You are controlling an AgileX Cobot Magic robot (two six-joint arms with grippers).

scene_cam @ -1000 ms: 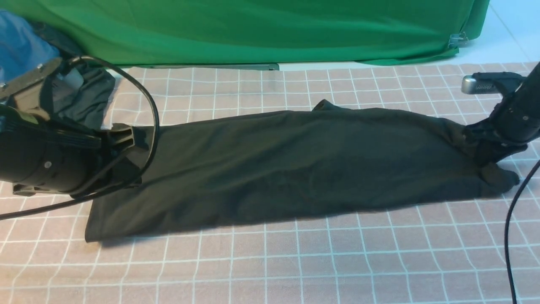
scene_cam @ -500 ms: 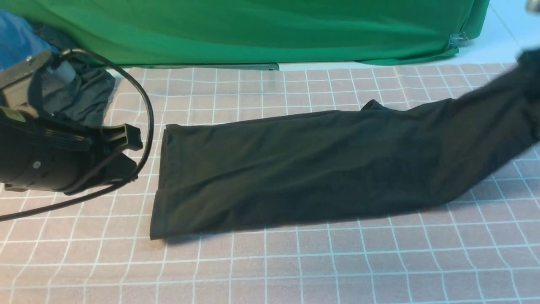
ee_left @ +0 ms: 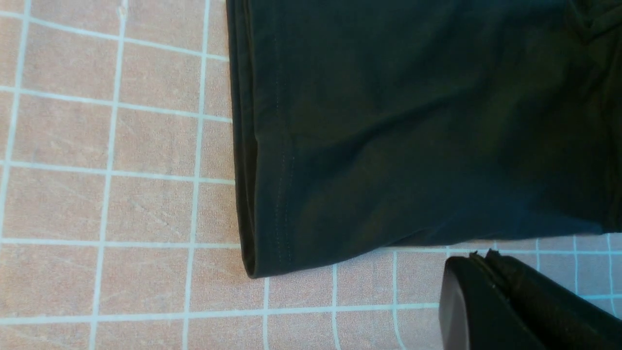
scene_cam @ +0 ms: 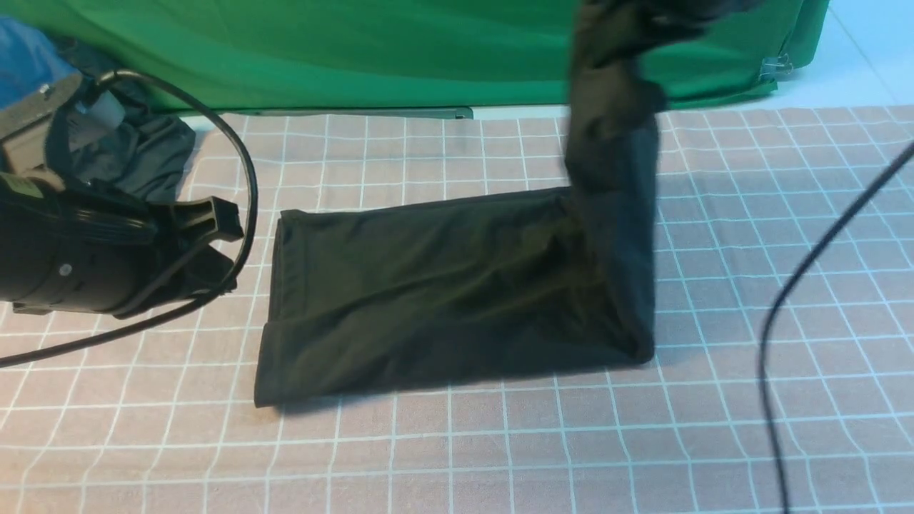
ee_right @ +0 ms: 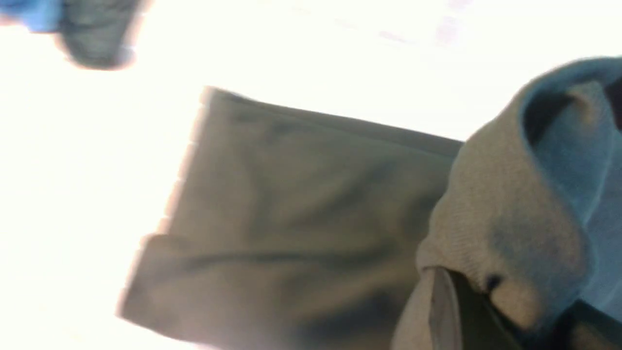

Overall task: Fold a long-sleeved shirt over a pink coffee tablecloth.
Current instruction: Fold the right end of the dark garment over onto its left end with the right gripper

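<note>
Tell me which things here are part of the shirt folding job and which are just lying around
Part of the job:
- long-sleeved shirt, one end lifted by the right gripper
- pink coffee tablecloth beneath it
- left gripper, shut, beside the shirt's hem

Just lying about:
- green cloth at the back
- dark grey-green garment, far left
- blue garment beside it

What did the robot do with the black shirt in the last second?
The right gripper, shut on the long-sleeved shirt, lifted its right end high and swung it leftward, so that part now hangs upright. The whole shirt first slid rightward, out from under the left gripper, which is shut and empty. The pink coffee tablecloth and green cloth stayed put.
</note>
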